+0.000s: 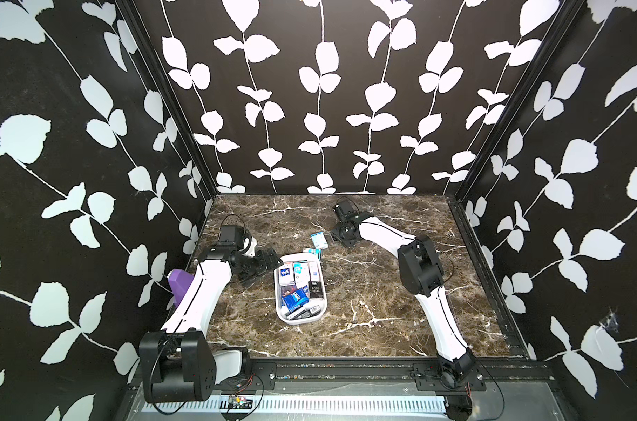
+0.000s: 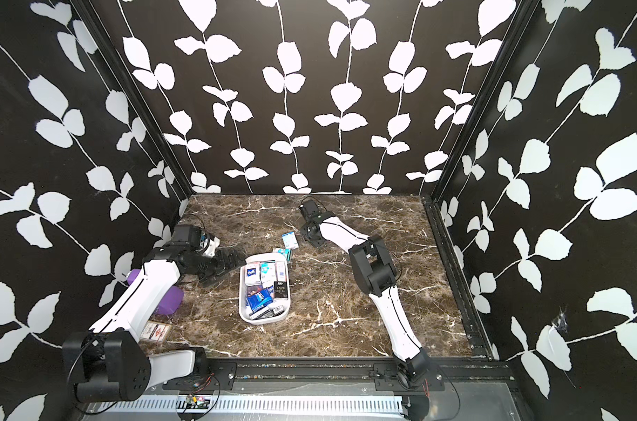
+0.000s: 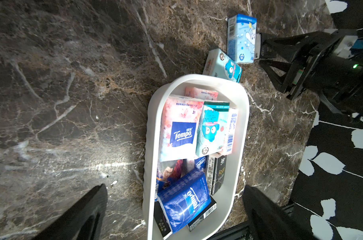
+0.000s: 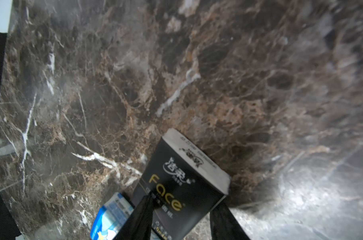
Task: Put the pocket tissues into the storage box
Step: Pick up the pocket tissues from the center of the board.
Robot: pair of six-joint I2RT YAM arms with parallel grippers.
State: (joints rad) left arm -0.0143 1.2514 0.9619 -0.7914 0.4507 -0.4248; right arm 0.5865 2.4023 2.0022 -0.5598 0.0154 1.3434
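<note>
We see the white oblong plastic storage box (image 1: pixel 281 313) nearly full. Our right gripper (image 4: pixel 183 200) clamps a black rectangular pack (image 4: pixel 182 182), the left gripper (image 3: pixel 174 187) gapes empty; two pale-blue packs (image 3: pixel 241 38) lie outside.

Dim scene — glare on the tabletop (image 4: pixel 301 197), right wrist view blurred at its edges.
</note>
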